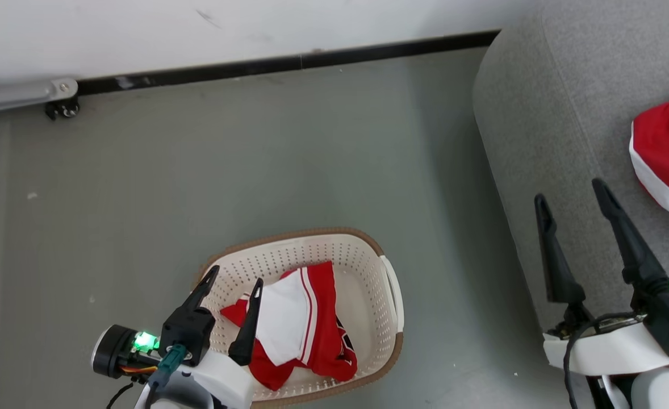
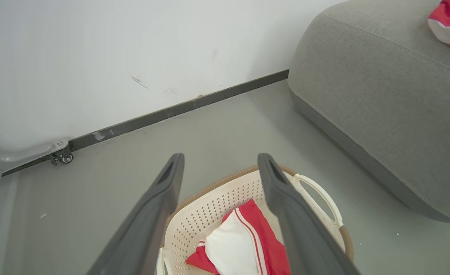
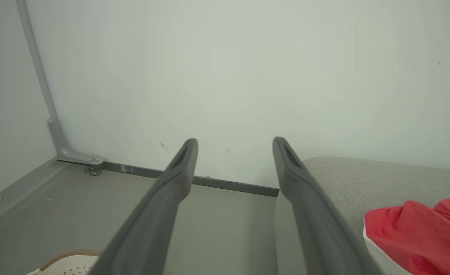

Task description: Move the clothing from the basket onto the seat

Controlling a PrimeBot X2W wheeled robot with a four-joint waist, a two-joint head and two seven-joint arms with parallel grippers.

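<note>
Spread, empty: left end effector [image 1: 237, 275], right end effector [image 1: 569, 191]; seat's [image 1: 556, 85] red garment [image 1: 667, 142] cut off, maybe bunched.

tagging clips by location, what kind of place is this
Probably a staged living-room corner indoors: a grey sofa, a laundry basket on bare grey floor, a plain white wall with black skirting.

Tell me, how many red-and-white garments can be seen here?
2 at least. The basket garment lies in the basket; the sofa garment lies on the grey sofa. The basket's heap may hide another piece.
</note>
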